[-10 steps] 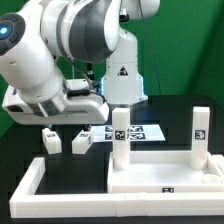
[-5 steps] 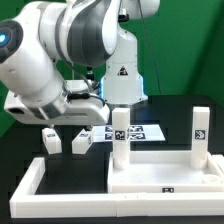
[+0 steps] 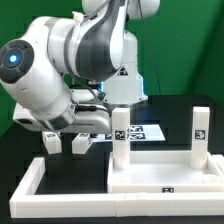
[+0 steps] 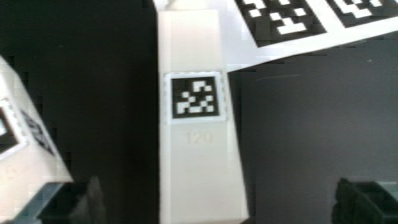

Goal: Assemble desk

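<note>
Between the dark fingers (image 4: 68, 203) of the gripper (image 4: 210, 203), in the wrist view, lies a long white leg (image 4: 196, 130) of the desk, flat on the black table (image 4: 294, 130), its square black-and-white tag (image 4: 196, 97) facing the camera; the jaws stand wide apart, bare table shows on either side of the leg, and nothing is gripped. Just beside that leg, cut off by the frame edge, is a second tagged white part (image 4: 15, 130), and past the leg's far end the marker board (image 4: 294, 22) shows its printed squares. Seen from the exterior view, the arm (image 3: 60, 70) fills the upper left and bends low over a loose leg (image 3: 51, 142) and its neighbour leg (image 3: 81, 143) just beside it; the fingertips are hidden there, so I cannot tell which of the two sits under the jaws. Toward the exterior view's lower right, apart from the hand, is the tabletop panel (image 3: 165, 172), with one upright leg (image 3: 120, 135) and another standing leg (image 3: 200, 130) at its far corners, while the border rail (image 3: 25, 185) runs along the lower left
</note>
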Controlling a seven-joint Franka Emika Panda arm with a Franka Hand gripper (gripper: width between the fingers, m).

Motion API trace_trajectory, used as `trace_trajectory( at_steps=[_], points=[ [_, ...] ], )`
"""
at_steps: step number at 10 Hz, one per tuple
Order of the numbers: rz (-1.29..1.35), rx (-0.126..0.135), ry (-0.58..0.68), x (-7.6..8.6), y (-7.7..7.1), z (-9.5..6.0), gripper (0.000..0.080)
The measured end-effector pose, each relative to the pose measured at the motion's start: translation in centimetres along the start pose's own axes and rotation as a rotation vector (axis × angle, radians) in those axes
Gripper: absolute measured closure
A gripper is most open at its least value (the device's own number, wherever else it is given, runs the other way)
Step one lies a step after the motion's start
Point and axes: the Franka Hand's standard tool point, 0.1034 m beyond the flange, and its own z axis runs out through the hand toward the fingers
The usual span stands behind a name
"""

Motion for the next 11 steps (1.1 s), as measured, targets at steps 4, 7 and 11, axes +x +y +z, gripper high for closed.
trace_trajectory(
  at_steps=[4, 7, 11],
  points=[
    [0.013, -0.005, -0.011, 0.1, -0.3, 0.6, 0.0150],
    [0.015, -0.003, -0.012, 0.1, -0.3, 0.7, 0.0150],
    [0.056, -0.010, -0.027, 0.2, -0.1, 2.6, 0.0150]
  ],
)
